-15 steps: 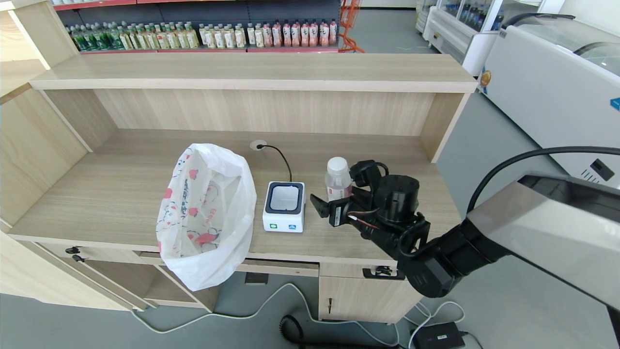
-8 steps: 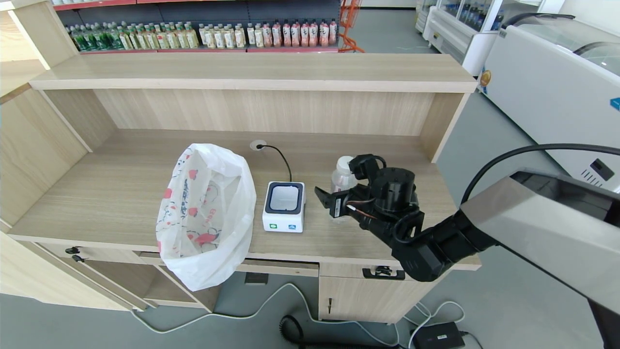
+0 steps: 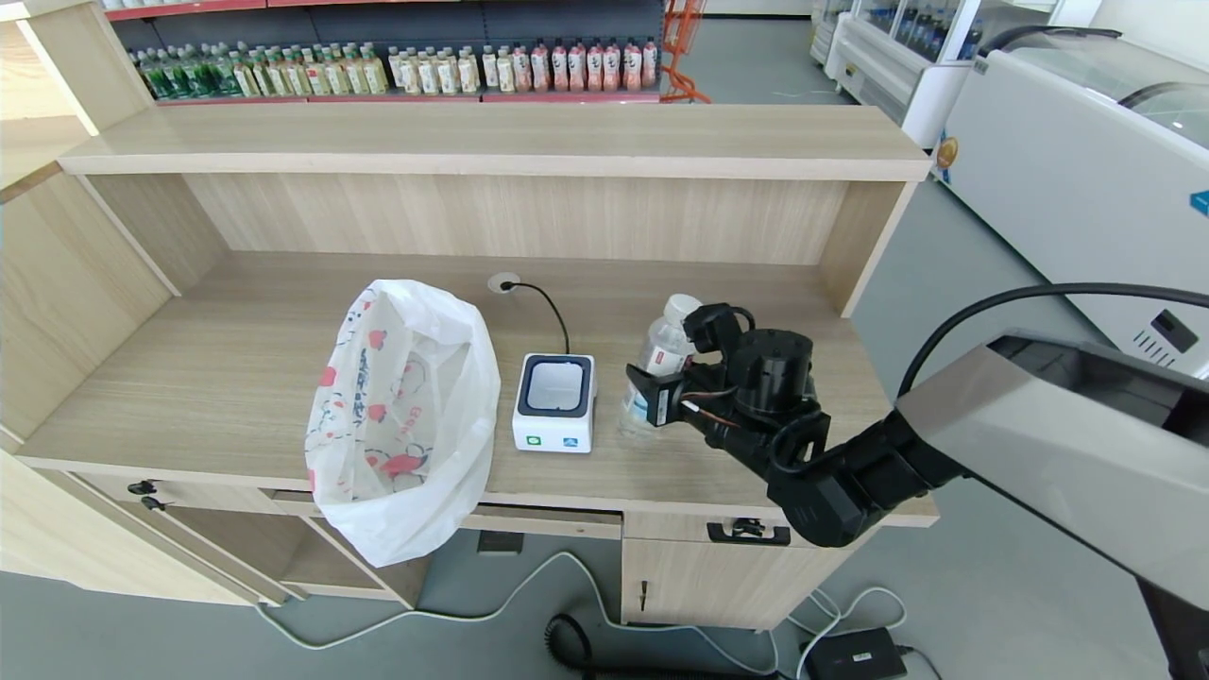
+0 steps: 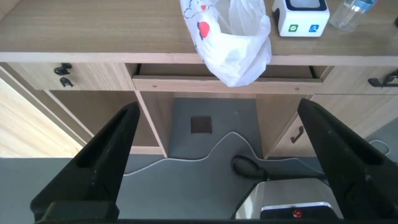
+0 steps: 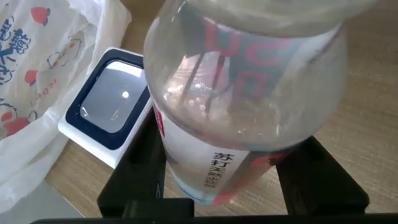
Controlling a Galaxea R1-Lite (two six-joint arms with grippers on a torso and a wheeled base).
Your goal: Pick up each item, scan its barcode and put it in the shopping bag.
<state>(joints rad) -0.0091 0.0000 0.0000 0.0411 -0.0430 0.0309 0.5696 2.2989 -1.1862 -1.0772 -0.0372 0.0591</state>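
A clear water bottle (image 3: 659,363) with a white cap and a red-and-white label leans tilted just right of the scanner (image 3: 555,401). My right gripper (image 3: 672,380) is shut on the bottle's body, one finger on each side; in the right wrist view the bottle (image 5: 249,112) sits between the fingers (image 5: 140,180), with the scanner (image 5: 112,106) and the bag (image 5: 37,68) beyond. The white shopping bag (image 3: 401,406) with red prints stands open at the counter's front edge. My left gripper (image 4: 221,155) hangs open below the counter front, holding nothing.
The wooden counter (image 3: 236,378) has a raised back wall and side walls. The scanner's black cable (image 3: 548,302) runs to a hole at the back. Drawers and a cupboard front (image 4: 68,74) lie under the counter; cables lie on the floor.
My right gripper moved forward around the upright bottle and shut on it. The bottle now leans, its base swung toward the scanner.
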